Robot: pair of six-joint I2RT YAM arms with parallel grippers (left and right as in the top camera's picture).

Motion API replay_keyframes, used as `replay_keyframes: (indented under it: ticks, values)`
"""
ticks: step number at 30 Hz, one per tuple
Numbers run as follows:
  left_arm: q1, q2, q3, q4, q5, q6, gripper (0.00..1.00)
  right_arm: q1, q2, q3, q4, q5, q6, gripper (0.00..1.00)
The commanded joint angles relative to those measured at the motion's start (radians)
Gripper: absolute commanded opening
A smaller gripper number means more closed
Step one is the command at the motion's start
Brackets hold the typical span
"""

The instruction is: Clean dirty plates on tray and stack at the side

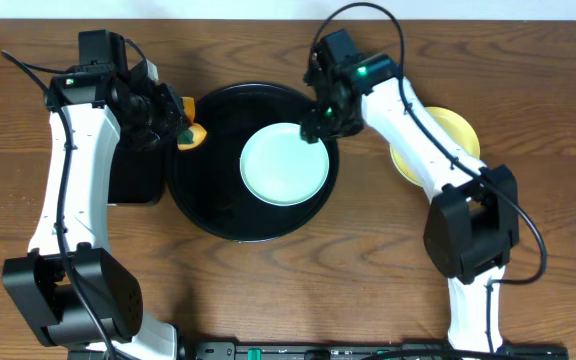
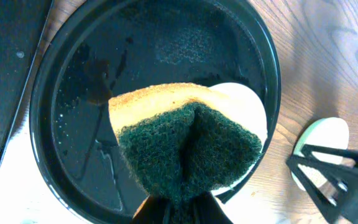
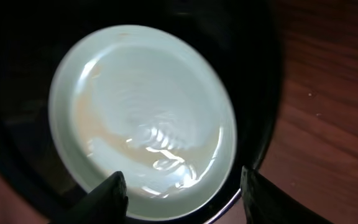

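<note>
plate (image 1: 284,164) lying in tray (image 1: 208,190), right of centre. right gripper (image 3: 182,190) hovering over its far rim, jaws spread, nearer arm. left gripper (image 2: 179,204) pinching sponge (image 2: 188,149) at tray's left edge, plate lying to its right.

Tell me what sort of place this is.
Probably a robot test bench rather than a kitchen: a wooden table, a round black tray holding a pale blue-green plate, and a scouring sponge in the left gripper.

No readable text, labels, brands, numbers, signs
</note>
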Motion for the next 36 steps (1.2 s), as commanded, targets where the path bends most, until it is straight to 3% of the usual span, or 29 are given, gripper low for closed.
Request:
replay_keyframes:
  ticks: [1, 21, 31, 36]
  values:
    - [0.002, 0.005, -0.003, -0.005, -0.012, 0.024, 0.08, 0.017, 0.072, -0.002, 0.009, 0.004, -0.039, 0.55]
    - [0.002, 0.005, -0.003, -0.013, -0.012, 0.024, 0.08, 0.006, 0.169, -0.002, 0.089, 0.048, -0.053, 0.52]
    - [0.002, 0.005, -0.003, -0.013, -0.012, 0.024, 0.08, 0.005, 0.239, -0.002, 0.081, -0.168, -0.049, 0.47]
    - [0.002, 0.005, -0.003, -0.013, -0.012, 0.024, 0.08, 0.005, 0.271, -0.003, 0.062, -0.312, -0.041, 0.4]
